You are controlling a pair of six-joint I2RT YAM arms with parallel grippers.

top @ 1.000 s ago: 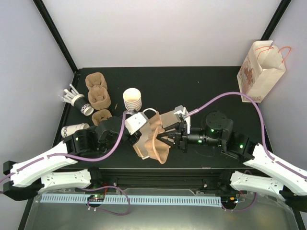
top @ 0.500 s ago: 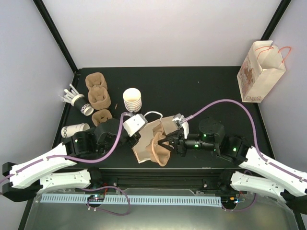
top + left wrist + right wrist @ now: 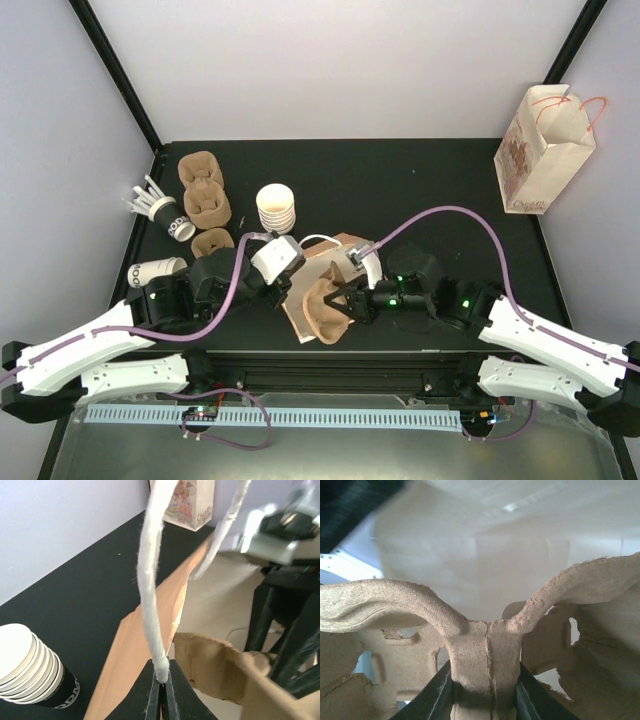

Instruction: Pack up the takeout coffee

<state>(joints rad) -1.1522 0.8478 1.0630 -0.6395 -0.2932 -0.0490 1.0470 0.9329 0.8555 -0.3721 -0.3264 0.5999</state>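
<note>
Clamping one white bag handle, the left gripper faces the right gripper, clamped on one pulp carrier.

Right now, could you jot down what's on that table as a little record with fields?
left jaws: shut on the white twisted cord handle of the open brown paper bag
right jaws: shut on the brown moulded-pulp cup carrier, by that bag
cups: stack of white paper cups, upright, beyond the bag, not packed
spare pulp carriers: far left
printed paper bag: upright, far right
</note>
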